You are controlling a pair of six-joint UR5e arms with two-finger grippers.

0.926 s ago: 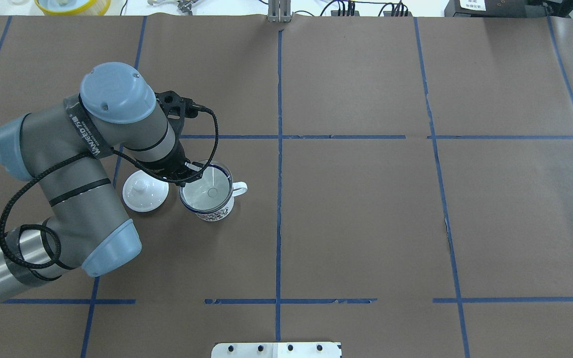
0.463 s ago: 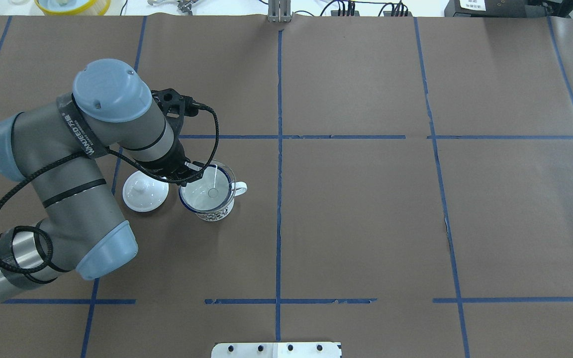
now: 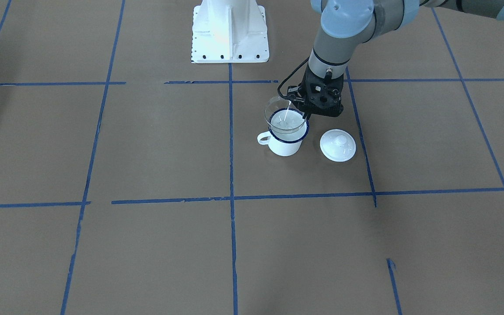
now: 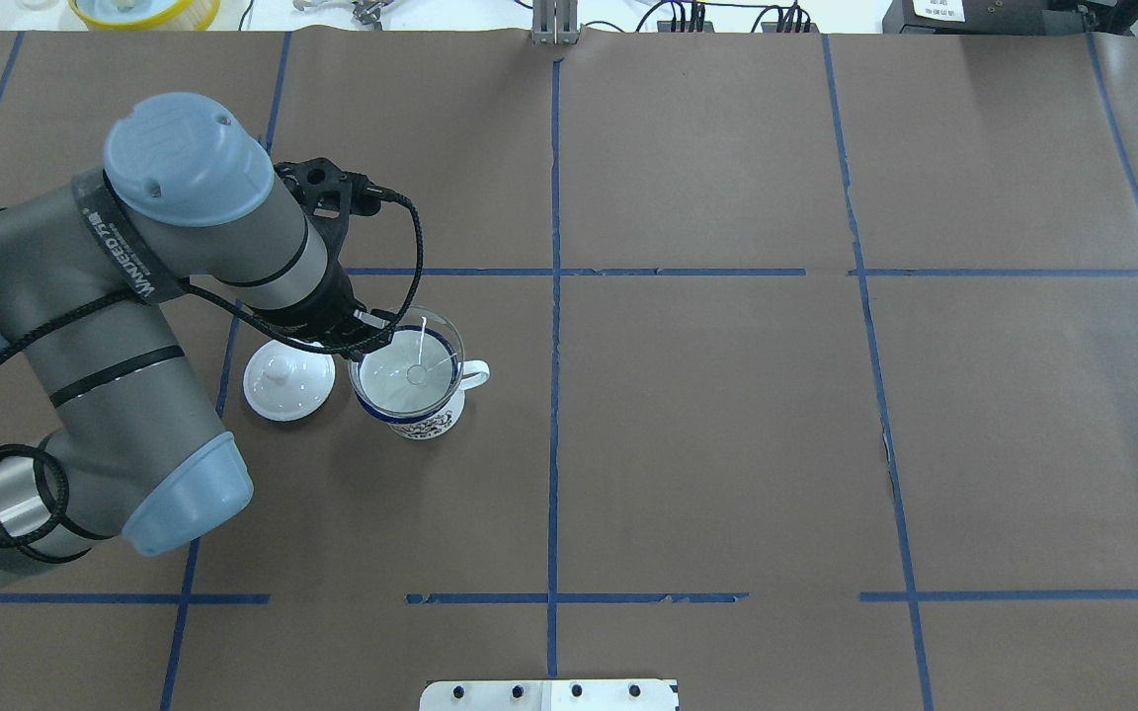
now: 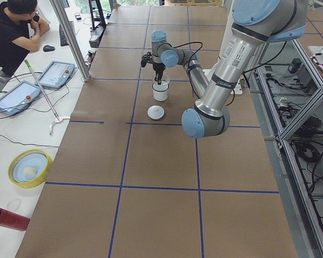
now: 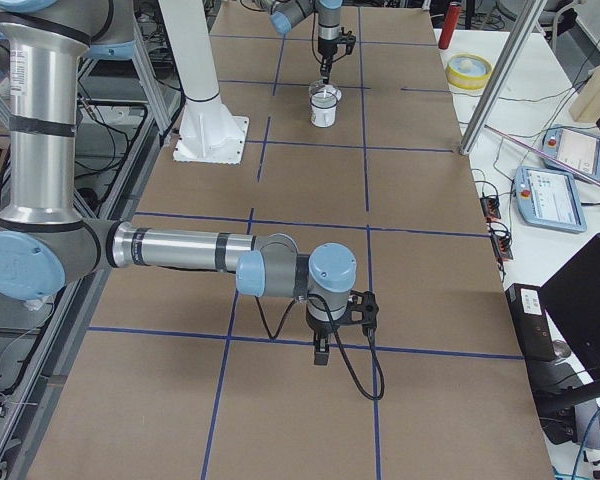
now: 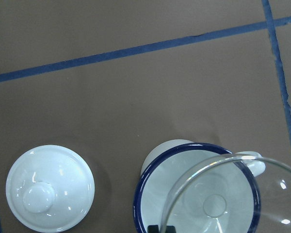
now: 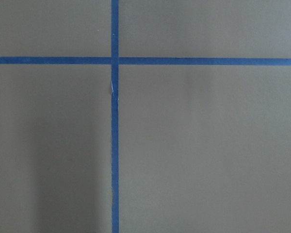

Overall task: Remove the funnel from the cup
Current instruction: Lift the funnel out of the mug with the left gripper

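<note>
Above the cup [image 3: 284, 148], the funnel [image 3: 284, 116] hangs, rim seemingly pinched in the left tool [image 3: 306, 115].

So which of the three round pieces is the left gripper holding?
The clear funnel, pinched at its rim by the left gripper and held over the cup; the cup and white lid rest on the table.

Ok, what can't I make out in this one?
- the funnel: the left wrist view's bottom edge cuts off much of its bowl, and its clear spout tip is lost against the white cup.
- the left gripper: its grip is hidden under the arm overhead.
- the right gripper: shows only in the right side view, so open or shut is unclear.
</note>
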